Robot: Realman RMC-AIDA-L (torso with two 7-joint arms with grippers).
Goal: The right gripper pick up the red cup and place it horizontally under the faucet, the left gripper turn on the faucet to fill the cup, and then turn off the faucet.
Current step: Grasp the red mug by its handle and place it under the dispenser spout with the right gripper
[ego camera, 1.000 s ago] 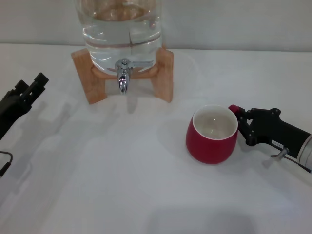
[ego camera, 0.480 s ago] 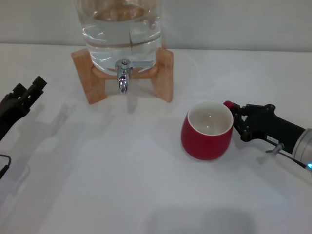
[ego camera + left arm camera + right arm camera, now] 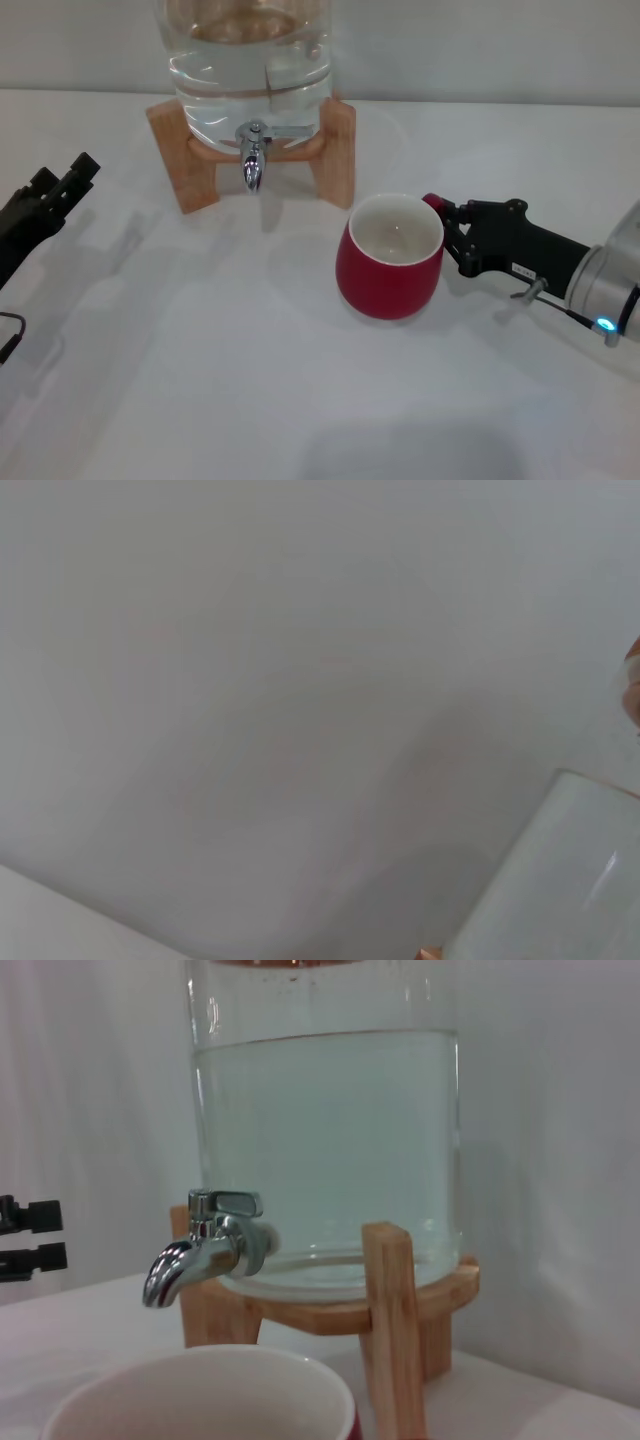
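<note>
Head view, sweeping from the left: the left gripper (image 3: 82,168) hangs well to the left of the faucet (image 3: 252,160), fingers wide open on nothing, likely waiting for its lever turn. Right of and nearer than the faucet, the red cup (image 3: 389,257) stands upright, not yet under the spout. The right gripper (image 3: 443,222) pinches its handle, which the claw mostly hides.
</note>
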